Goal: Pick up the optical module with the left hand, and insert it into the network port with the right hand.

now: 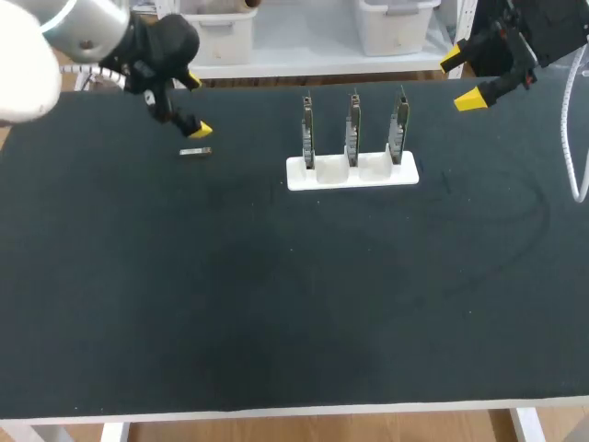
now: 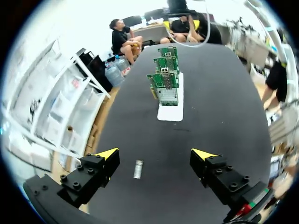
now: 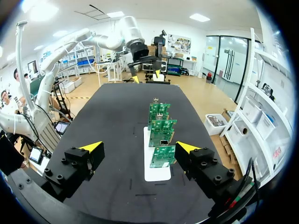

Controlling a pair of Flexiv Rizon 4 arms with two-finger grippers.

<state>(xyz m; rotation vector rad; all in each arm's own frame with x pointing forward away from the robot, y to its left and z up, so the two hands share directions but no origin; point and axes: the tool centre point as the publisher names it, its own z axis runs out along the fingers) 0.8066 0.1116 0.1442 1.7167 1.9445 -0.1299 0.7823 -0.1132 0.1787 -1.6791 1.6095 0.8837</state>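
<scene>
- Left arm [image 1: 37,55], at the table's ten o'clock: a fat, rounded white shell with a pale grey joint cap, turning black at the wrist.
- Left gripper [image 1: 195,106]: two black blocky fingers [image 2: 88,179] studded with round black screws, each ending in a bright yellow wedge tip; a small red and green mark [image 2: 246,206] sits at one finger's base.
- Right gripper [image 1: 460,80], at two o'clock: the same black housing and yellow wedges.
- White ribbed cable [image 1: 576,138], at three o'clock, loops beside the right arm.

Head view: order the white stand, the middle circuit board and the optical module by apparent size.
1. white stand
2. middle circuit board, seen edge-on
3. optical module, smallest by far
</scene>
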